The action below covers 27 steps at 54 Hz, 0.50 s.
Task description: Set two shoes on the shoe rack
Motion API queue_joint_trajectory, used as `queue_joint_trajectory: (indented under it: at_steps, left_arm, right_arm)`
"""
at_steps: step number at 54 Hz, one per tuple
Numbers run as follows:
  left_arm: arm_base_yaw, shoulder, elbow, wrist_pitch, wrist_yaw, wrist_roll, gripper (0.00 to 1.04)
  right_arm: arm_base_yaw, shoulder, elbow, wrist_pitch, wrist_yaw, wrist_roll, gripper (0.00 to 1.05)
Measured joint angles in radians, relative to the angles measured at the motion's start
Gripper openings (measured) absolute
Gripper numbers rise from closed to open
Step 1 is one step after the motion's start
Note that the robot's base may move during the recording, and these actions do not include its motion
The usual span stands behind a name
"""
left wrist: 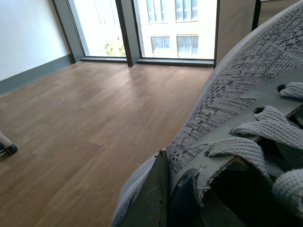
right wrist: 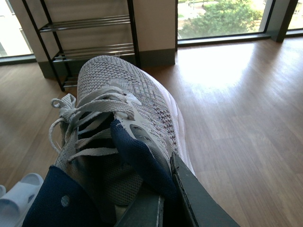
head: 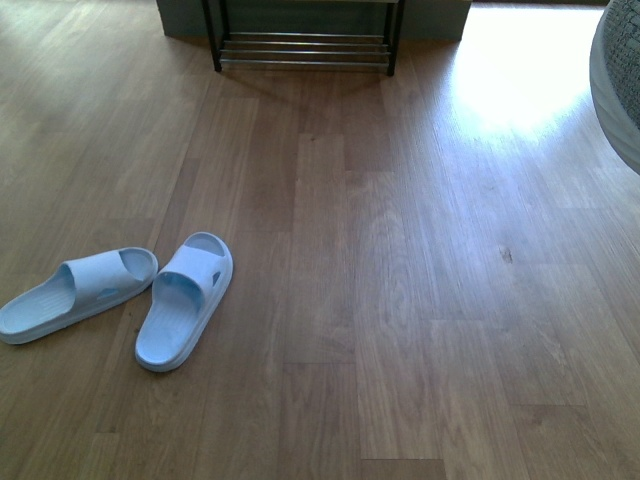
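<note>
My left gripper (left wrist: 171, 178) is shut on the side wall of a grey knit sneaker (left wrist: 236, 94), one finger (left wrist: 154, 198) outside the knit and the other inside by the laces. My right gripper (right wrist: 165, 185) is shut on the second grey knit sneaker (right wrist: 123, 90), pinching its collar and navy lining, toe pointing toward the shoe rack (right wrist: 90, 47). In the front view that sneaker's toe (head: 618, 80) shows at the right edge, and the black-framed rack (head: 305, 50) stands at the far end of the floor. No gripper shows in the front view.
Two pale blue slides (head: 80, 293) (head: 185, 300) lie on the wooden floor at the left front; one slide (right wrist: 19, 198) also shows in the right wrist view. Tall windows (left wrist: 175, 28) and a wall stand beyond the left sneaker.
</note>
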Motion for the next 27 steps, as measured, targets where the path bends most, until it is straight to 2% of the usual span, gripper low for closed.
queue_joint_trajectory:
  at_steps: [27]
  left_arm:
    - [0.000,0.000,0.000,0.000,0.000,0.000,0.02]
  right_arm:
    - [0.000,0.000,0.000,0.000,0.000,0.000,0.01]
